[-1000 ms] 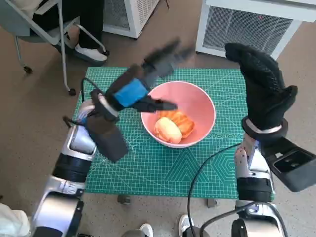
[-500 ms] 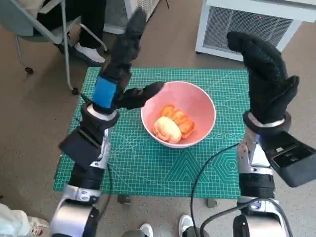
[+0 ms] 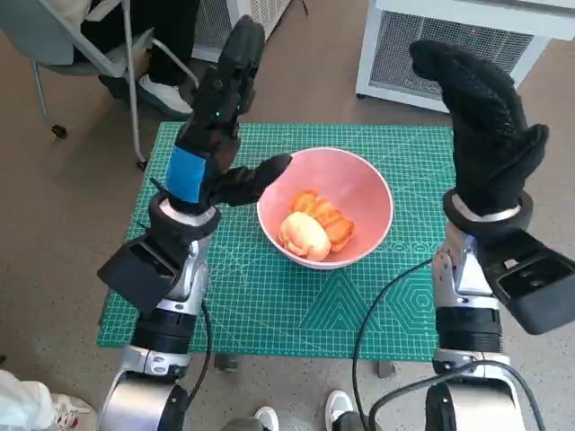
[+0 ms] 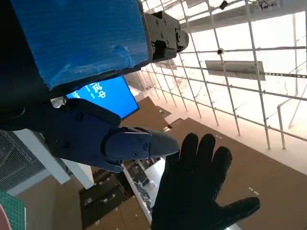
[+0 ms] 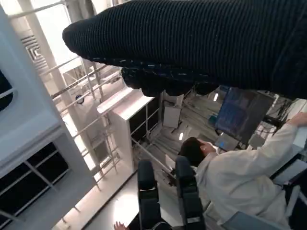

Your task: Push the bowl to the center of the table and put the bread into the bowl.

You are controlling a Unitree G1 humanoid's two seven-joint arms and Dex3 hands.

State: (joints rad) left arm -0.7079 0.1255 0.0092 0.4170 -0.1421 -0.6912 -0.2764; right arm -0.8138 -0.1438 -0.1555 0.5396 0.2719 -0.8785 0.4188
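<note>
The pink bowl (image 3: 359, 193) sits near the middle of the green cutting mat (image 3: 269, 296). Two pieces of bread lie inside it: a pale roll (image 3: 304, 235) in front and an orange-brown piece (image 3: 325, 215) behind. My left hand (image 3: 216, 126) is raised above the bowl's left side with its fingers stretched upward and its thumb toward the rim, holding nothing. My right hand (image 3: 483, 117) is lifted at the mat's right edge, fingers pointing up, empty. The left wrist view shows the gloved right hand (image 4: 201, 191) against a ceiling.
A chair (image 3: 90, 54) with a seated person's legs and shoes (image 3: 162, 90) stands beyond the mat's far left corner. White grilled units (image 3: 449, 45) stand behind the table. A black cable (image 3: 377, 305) crosses the mat's near right. A person in white (image 5: 240, 177) shows in the right wrist view.
My left hand has swung up from across the bowl's left rim to point upward, away from the bowl. The right hand has barely moved. Bowl and bread stay put.
</note>
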